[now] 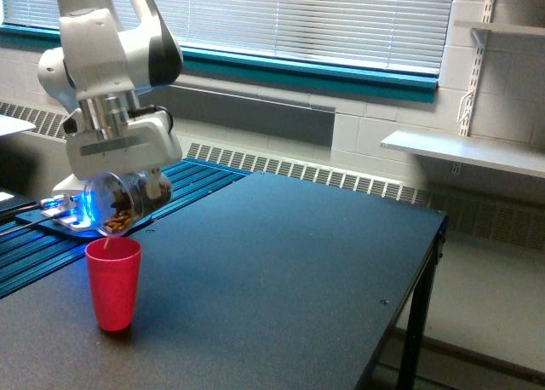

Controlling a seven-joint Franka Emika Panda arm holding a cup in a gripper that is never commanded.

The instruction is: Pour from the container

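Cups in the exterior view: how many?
2. The red cup stands on the table at the exterior view's left; the clear container with brown bits is tilted just above it, in the hand.

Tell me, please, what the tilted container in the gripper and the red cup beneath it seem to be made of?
The container looks like clear, glossy plastic: brown pieces and blue light show through its wall. The red cup looks like opaque plastic with a smooth, slightly shiny finish, evenly red with a thin rim. Neither can be confirmed by look alone.
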